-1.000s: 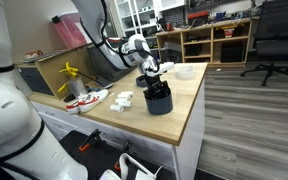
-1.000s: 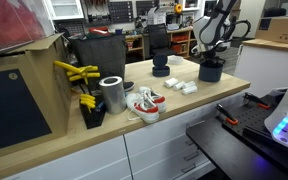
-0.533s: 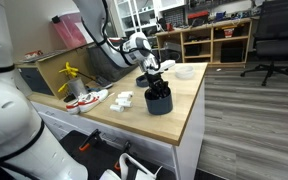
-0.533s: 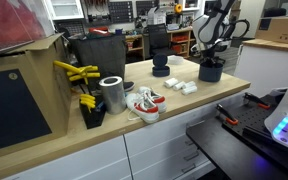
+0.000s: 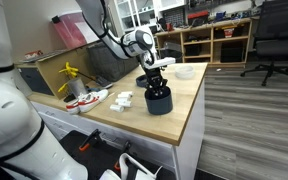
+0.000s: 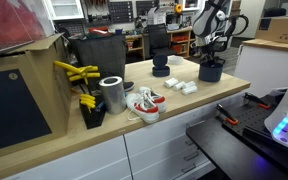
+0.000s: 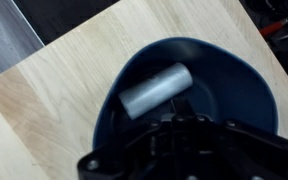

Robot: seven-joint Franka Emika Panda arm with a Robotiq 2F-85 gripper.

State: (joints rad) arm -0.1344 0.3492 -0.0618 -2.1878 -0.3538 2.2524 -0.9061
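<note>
- The gripper (image 5: 156, 78) is held just above the pot (image 5: 159, 101), its fingers pressed together on nothing.
- The cylinder (image 7: 154, 90) is seen lying loose inside the pot.
- The step is judged to be work on the cylinder. For a grasp, the fingers would have to be spread and lowered around it.

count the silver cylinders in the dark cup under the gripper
1. The silver cylinder lies on its side inside the dark cup, seen in the wrist view. The gripper covers part of the cup's inside, so another could be hidden.
</note>
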